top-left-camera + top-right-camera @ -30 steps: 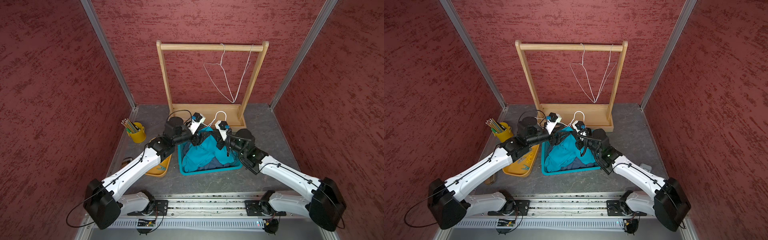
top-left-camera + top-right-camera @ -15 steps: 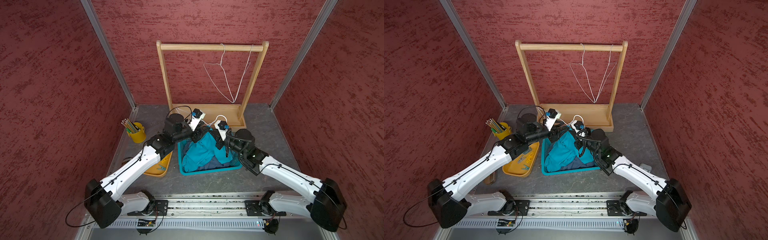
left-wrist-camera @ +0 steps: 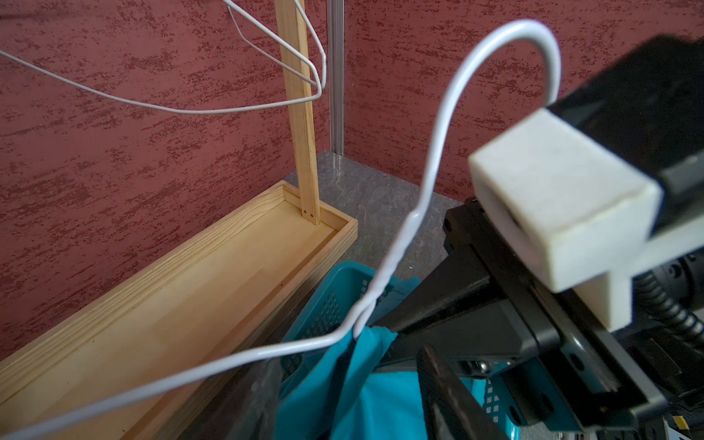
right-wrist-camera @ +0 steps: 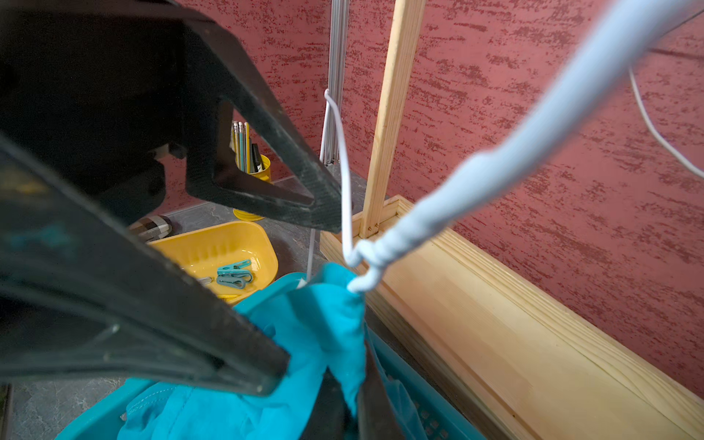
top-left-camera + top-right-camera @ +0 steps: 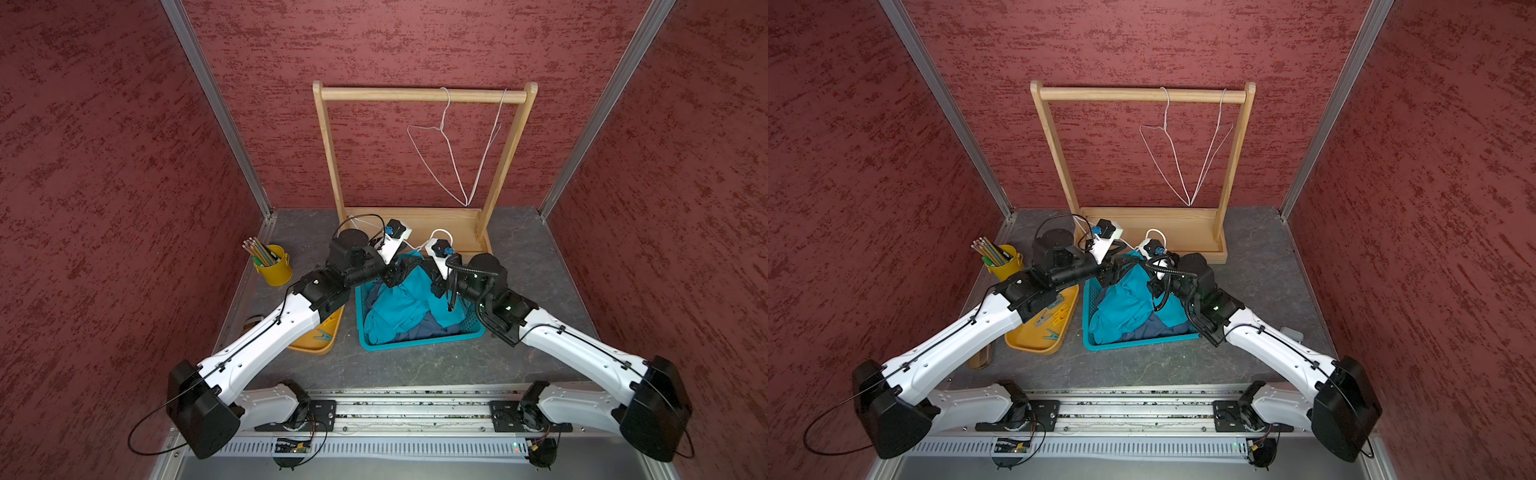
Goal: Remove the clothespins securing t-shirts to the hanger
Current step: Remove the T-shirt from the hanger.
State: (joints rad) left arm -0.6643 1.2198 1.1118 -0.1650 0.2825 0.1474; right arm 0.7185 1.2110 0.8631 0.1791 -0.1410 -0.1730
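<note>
Right claw (image 3: pixel 386 335) is clenched on the teal shirt (image 5: pixel 399 307), right at the twisted neck of the white wire hanger (image 3: pixel 398 251). Left claw (image 5: pixel 399 274) faces it with its fingers spread and teal cloth between them; I cannot tell whether they touch. The shirt trails into the basket (image 5: pixel 415 343) below both claws. Clothespins (image 4: pixel 233 275) lie in the yellow tray (image 4: pixel 213 244) to the left of the left claw, apart from both.

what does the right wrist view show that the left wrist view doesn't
Only the right wrist view shows the yellow tray with teal clothespins lying in it, and the yellow cup of pencils. Only the left wrist view shows two bare wire hangers and the right arm's white camera block. Both show the teal t-shirt, the white hanger at its collar, the teal basket and the wooden rack base.
</note>
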